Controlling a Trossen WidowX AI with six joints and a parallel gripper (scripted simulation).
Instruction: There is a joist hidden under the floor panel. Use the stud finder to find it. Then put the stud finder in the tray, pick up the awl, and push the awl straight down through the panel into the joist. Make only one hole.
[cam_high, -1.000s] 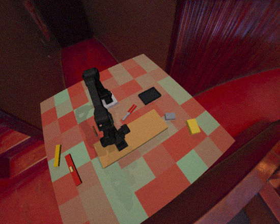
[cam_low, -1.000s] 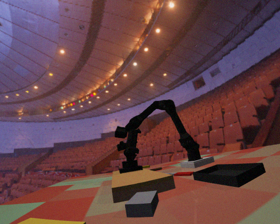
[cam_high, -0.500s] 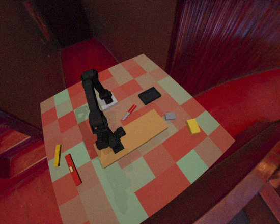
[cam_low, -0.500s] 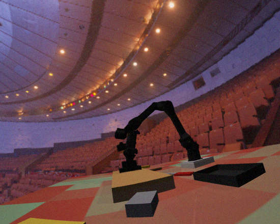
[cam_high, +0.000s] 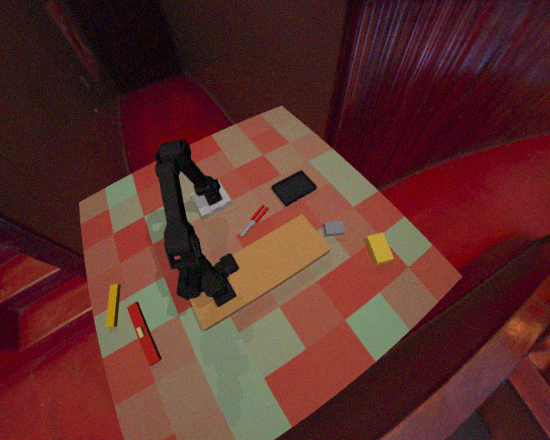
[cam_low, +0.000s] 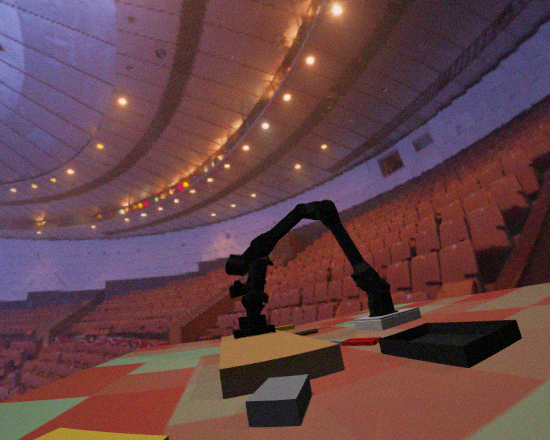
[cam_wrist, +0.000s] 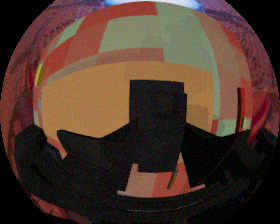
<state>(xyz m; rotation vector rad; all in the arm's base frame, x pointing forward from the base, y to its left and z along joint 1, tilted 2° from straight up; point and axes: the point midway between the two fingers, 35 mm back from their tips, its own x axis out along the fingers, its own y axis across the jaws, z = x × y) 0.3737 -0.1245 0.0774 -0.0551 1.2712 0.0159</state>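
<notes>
My gripper (cam_high: 220, 289) (cam_low: 254, 320) (cam_wrist: 156, 121) is shut on the stud finder (cam_high: 226, 299) (cam_low: 254, 331) (cam_wrist: 158, 122), a black block. It holds the block upright on the orange floor panel (cam_high: 286, 257) (cam_low: 272, 353) (cam_wrist: 81, 101), near the panel's end closest to the table's left side. In the wrist view the stud finder's face is all dark, with no light showing. The awl (cam_high: 255, 219) (cam_low: 361, 341), brown-handled with a grey tip, lies on the table between the panel and the arm's base. The black tray (cam_high: 294, 187) (cam_low: 440, 356) stands empty behind the panel's far end.
A grey block (cam_high: 334, 228) (cam_low: 279, 400) and a yellow block (cam_high: 379, 248) lie beyond the panel's far end. A yellow bar (cam_high: 113, 305) and a red level (cam_high: 143, 340) lie at the table's left edge. The arm's white base (cam_high: 212, 204) (cam_low: 387, 318) stands behind the panel.
</notes>
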